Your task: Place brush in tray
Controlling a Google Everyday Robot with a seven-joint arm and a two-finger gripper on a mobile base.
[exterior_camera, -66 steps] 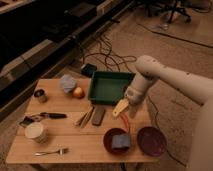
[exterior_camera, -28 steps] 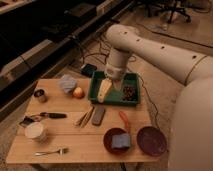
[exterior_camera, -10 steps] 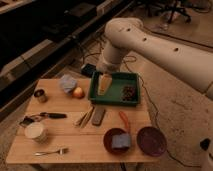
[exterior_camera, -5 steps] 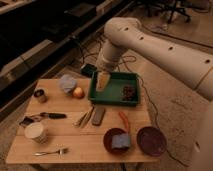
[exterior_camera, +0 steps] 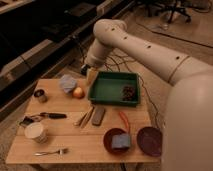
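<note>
The brush (exterior_camera: 46,116) lies on the left part of the wooden table (exterior_camera: 75,145), its black handle pointing right and its paler head toward the left edge. The green tray (exterior_camera: 111,89) stands at the table's far right, with a dark speckled lump (exterior_camera: 129,92) in its right end. My gripper (exterior_camera: 91,75) hangs at the tray's far left corner, pointing down, its yellowish fingers open and holding nothing. It is well away from the brush, which lies nearer and to the left.
A crumpled blue-grey thing (exterior_camera: 67,82), an orange fruit (exterior_camera: 78,92) and a small can (exterior_camera: 40,95) sit left of the tray. A dark bar (exterior_camera: 98,115), wooden sticks (exterior_camera: 84,118), a white cup (exterior_camera: 36,132), a fork (exterior_camera: 54,151) and two dark-red bowls (exterior_camera: 149,141) lie nearer.
My gripper has moved left, from over the tray's left part to its far left corner. Nothing on the table has moved.
</note>
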